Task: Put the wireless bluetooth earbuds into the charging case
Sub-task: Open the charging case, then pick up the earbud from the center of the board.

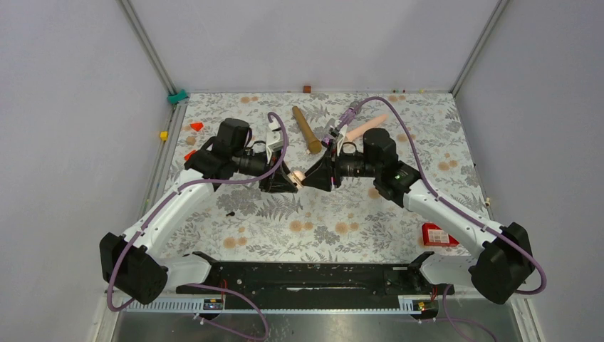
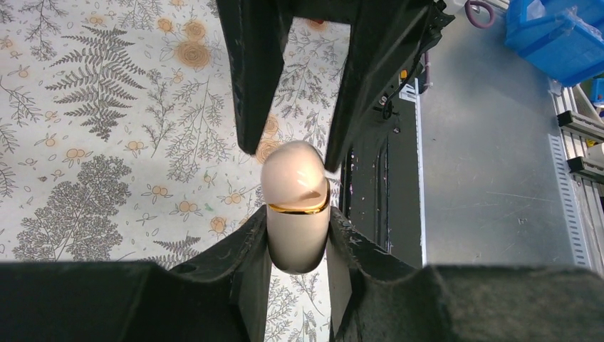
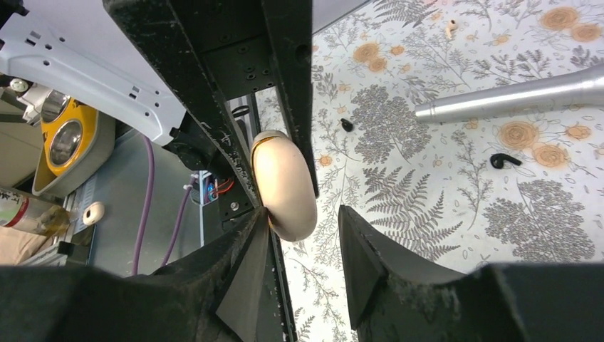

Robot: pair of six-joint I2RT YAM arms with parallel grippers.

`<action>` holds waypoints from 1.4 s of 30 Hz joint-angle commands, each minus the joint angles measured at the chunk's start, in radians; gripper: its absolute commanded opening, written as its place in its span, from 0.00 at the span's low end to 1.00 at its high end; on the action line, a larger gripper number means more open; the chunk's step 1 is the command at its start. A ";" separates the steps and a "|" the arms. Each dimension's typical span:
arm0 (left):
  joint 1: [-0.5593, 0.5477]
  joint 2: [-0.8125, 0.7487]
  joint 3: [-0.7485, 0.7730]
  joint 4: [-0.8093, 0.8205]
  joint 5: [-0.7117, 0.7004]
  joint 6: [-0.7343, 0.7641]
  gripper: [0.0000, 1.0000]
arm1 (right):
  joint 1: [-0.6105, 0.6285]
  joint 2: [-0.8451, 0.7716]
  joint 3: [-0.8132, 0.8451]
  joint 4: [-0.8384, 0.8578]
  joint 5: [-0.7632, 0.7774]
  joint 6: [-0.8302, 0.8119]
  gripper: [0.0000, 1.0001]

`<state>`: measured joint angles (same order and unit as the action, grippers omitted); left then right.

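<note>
Left gripper (image 2: 295, 217) clamped on charging case (image 2: 298, 246), holding it up as a fixture so right gripper (image 3: 303, 212), jaws apart around the lid (image 2: 292, 167), can likely open it; earbuds (image 3: 504, 160) lie on table (image 3: 427, 221).

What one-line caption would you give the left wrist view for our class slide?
Left gripper clamps the beige charging case; the right gripper straddles its rounded top, jaws apart.

A: Any text, brand or no. to be read?
B: None legible. A white label (image 1: 440, 236) is seen on the red box (image 1: 431, 233), approx. 4 o'clock on the table (image 1: 342, 246); print too small to be made out.
A: Elsewhere?
B: Dark chars. are seen on a bottle label (image 3: 16, 212), 9 o'clock in the right wrist view; they can't be read.
</note>
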<state>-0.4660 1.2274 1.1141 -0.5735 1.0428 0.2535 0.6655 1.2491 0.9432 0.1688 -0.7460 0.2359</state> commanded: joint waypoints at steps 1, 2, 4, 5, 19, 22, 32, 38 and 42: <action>-0.003 -0.036 -0.004 0.003 0.062 0.040 0.00 | -0.046 -0.040 0.017 0.024 0.034 -0.014 0.49; -0.003 -0.038 -0.003 0.002 0.062 0.041 0.00 | -0.051 -0.044 0.015 0.024 0.041 -0.016 0.49; -0.003 -0.040 -0.003 0.000 0.062 0.042 0.00 | -0.055 -0.051 0.015 0.017 0.060 -0.027 0.50; -0.003 -0.040 -0.002 0.000 0.064 0.043 0.00 | -0.056 -0.055 0.017 0.011 0.069 -0.034 0.50; 0.045 -0.091 0.042 -0.042 -0.020 0.073 0.00 | -0.078 -0.056 0.259 -0.355 0.283 -0.324 0.64; 0.079 -0.123 0.060 -0.041 -0.042 0.075 0.00 | -0.078 0.014 0.308 -0.381 0.335 -0.365 0.64; 0.254 -0.204 0.081 -0.127 -0.015 0.181 0.00 | -0.078 0.467 0.644 -0.528 0.354 -0.301 0.61; 0.386 -0.187 0.030 -0.193 0.123 0.291 0.00 | -0.077 0.769 0.924 -0.649 0.320 -0.260 0.61; 0.448 -0.166 0.008 -0.242 0.217 0.358 0.00 | -0.076 0.963 1.150 -0.798 0.378 -0.253 0.61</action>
<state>-0.0631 1.0458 1.1446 -0.7685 1.1069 0.5022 0.5915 2.0930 1.8965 -0.4690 -0.4042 -0.0402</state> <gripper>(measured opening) 0.304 0.608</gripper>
